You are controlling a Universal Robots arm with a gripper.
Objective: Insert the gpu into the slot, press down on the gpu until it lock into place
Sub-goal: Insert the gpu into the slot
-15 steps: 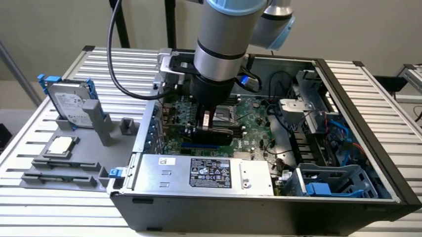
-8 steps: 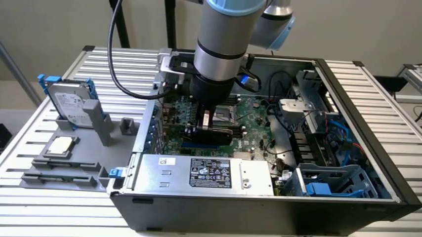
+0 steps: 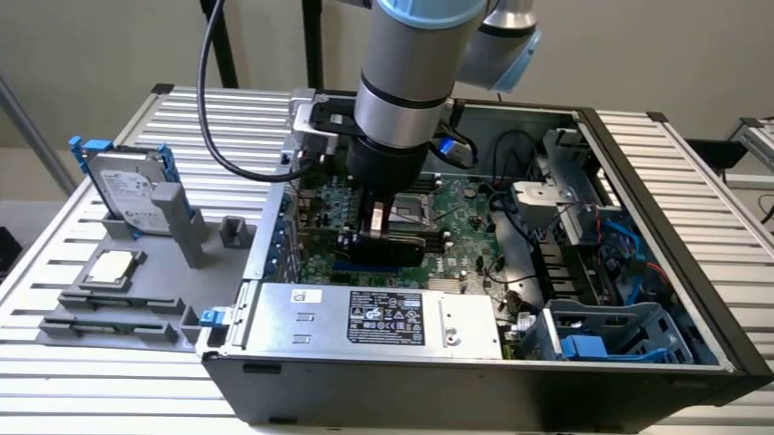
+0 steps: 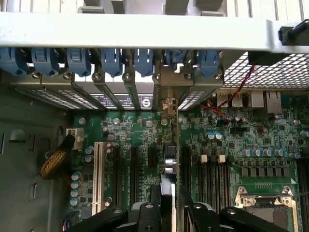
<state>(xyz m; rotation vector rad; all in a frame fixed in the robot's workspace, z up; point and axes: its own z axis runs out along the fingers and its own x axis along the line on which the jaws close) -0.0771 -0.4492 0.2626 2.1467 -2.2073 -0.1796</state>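
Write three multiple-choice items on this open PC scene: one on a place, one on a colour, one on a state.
1. Relative to the case, where is the hard drive?
A. Inside it
B. Outside it, in a grey holder at the exterior view's left
C. Lying on its top edge

2. What colour is the power-supply box?
A. Red
B. Silver
C. Yellow

3. What state is the end effector in?
A. Open, holding nothing
B. Shut on the hard drive
C. Shut on the gpu

Answers:
1 B: the drive stands in the holder on the table beside the case.
2 B: its bare metal housing is silver, with a label.
3 C: the black card sits clamped between its fingers, over the green board.
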